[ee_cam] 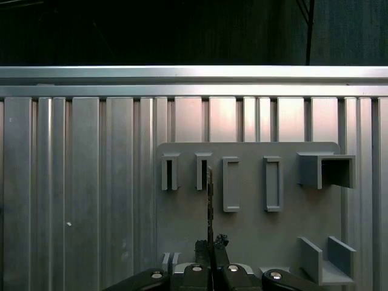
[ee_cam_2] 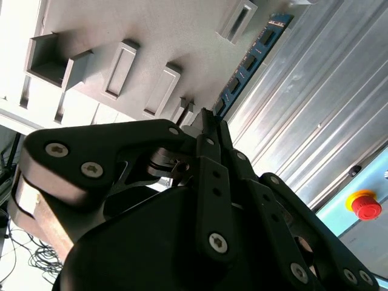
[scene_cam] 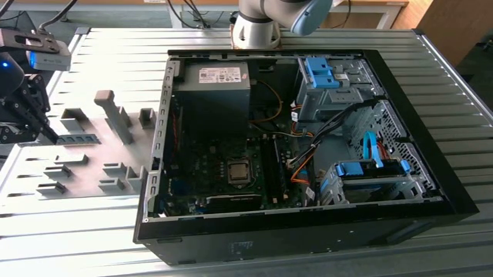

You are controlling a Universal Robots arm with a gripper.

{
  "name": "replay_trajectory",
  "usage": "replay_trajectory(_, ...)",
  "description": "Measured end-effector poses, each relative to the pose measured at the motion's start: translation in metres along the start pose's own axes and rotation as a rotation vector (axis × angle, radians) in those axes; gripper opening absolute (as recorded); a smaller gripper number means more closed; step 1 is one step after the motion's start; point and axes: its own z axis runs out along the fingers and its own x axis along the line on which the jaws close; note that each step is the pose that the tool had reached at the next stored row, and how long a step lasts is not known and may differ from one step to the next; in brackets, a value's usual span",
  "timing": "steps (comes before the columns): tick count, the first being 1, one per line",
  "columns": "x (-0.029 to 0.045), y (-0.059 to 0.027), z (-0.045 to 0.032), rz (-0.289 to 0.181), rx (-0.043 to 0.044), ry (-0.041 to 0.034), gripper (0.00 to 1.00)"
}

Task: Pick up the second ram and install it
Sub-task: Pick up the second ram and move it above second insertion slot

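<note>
Tabletop point(scene_cam: 69, 242) of ribbed aluminium is carrying everything I am watching in the exterior view. The open computer case point(scene_cam: 308, 239) is lying on its side as the largest item, exposing the motherboard point(scene_cam: 208, 173) with its processor socket point(scene_cam: 239, 172), the power supply point(scene_cam: 212, 86) and two blue drive caddies point(scene_cam: 324, 72). The arm's base point(scene_cam: 258, 26) is standing just behind the case. To the exterior view's left of the case, a pale grey holder plate point(scene_cam: 89, 158) is lying flat on the tabletop, carrying raised slot blocks and one taller upright block point(scene_cam: 114, 115). The gripper point(scene_cam: 52, 138) is reaching over this plate from the exterior view's left edge, well apart from the case. In both wrist views I am seeing its black fingers drawn together on the near end of the second ram point(ee_cam_2: 251, 57), with the fingertips meeting at the stick point(ee_cam_2: 209, 118) point(ee_cam: 210, 245). The stick is extending away from the fingertips over the plate, showing its blue face and black chips in the exterior view point(scene_cam: 79, 139) and appearing edge-on in the first wrist view point(ee_cam: 210, 200), between two of the slot blocks. I cannot tell whether the stick is touching the plate. A red button point(ee_cam_2: 365, 205) is showing beyond the table edge in the second wrist view.
</note>
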Motion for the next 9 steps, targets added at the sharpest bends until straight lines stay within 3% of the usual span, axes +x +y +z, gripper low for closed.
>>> replay_trajectory(2,0.0,0.0,-0.0033,0.0,0.0,0.0,0.14)
replay_trajectory(9,0.0,0.0,-0.0039,0.0,0.0,0.0,0.14)
